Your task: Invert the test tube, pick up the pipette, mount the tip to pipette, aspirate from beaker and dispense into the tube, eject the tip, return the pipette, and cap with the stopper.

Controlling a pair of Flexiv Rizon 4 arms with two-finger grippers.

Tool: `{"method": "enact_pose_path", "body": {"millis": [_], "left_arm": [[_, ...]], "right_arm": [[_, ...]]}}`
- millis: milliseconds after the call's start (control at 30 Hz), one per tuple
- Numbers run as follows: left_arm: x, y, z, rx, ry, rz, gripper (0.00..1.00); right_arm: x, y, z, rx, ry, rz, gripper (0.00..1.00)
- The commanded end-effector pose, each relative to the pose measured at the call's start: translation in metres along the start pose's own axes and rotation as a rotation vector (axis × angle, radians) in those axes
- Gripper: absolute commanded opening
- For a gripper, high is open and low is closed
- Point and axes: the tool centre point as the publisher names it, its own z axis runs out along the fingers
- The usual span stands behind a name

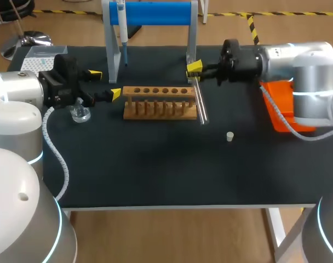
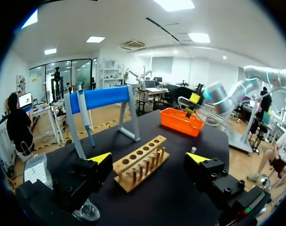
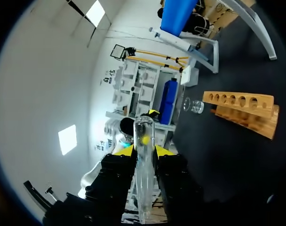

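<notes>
Two grippers, two jobs: your right gripper [image 1: 194, 70] clamps the test tube [image 1: 201, 107] beside the rack [image 1: 160, 102] for inverting, while your left gripper [image 1: 105, 83] hangs released.

The counter [image 1: 155, 175] is seen from high above and behind, looking down. The left wrist view is taken low and close along the left end effector [image 2: 149, 158]; the right one, along the right end effector [image 3: 144, 149], is rolled sideways. The wooden rack [image 1: 160, 102] [image 2: 140, 162] [image 3: 242, 110] is shared by all three
</notes>
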Motion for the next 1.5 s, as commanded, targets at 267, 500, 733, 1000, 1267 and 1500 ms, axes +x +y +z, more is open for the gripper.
{"method": "enact_pose_path", "body": {"millis": [267,500,733,1000,1267,1500], "left_arm": [[0.0006,0.0019,0.0009,0.007,-0.003,0.001,1.0],[0.0006,0.0019,0.0009,0.007,-0.003,0.001,1.0],[0.0006,0.0019,0.0009,0.007,-0.003,0.001,1.0],[0.0006,0.0019,0.0009,0.007,-0.003,0.001,1.0],[0.0006,0.0019,0.0009,0.007,-0.003,0.001,1.0],[0.0006,0.0019,0.0009,0.007,-0.003,0.001,1.0]], "right_arm": [[-0.0042,0.0059,-0.0018,-0.007,0.022,0.046,0.0],[-0.0049,0.0065,-0.0021,-0.004,0.013,0.07,0.0],[-0.003,0.0043,-0.0002,0.006,0.027,0.141,0.0],[0.0002,0.0018,0.0002,0.009,0.029,0.234,0.0],[0.0017,0.0024,-0.0005,-0.008,0.005,0.222,0.0],[0.0022,0.0022,-0.0009,-0.026,-0.001,0.215,0.0]]}}
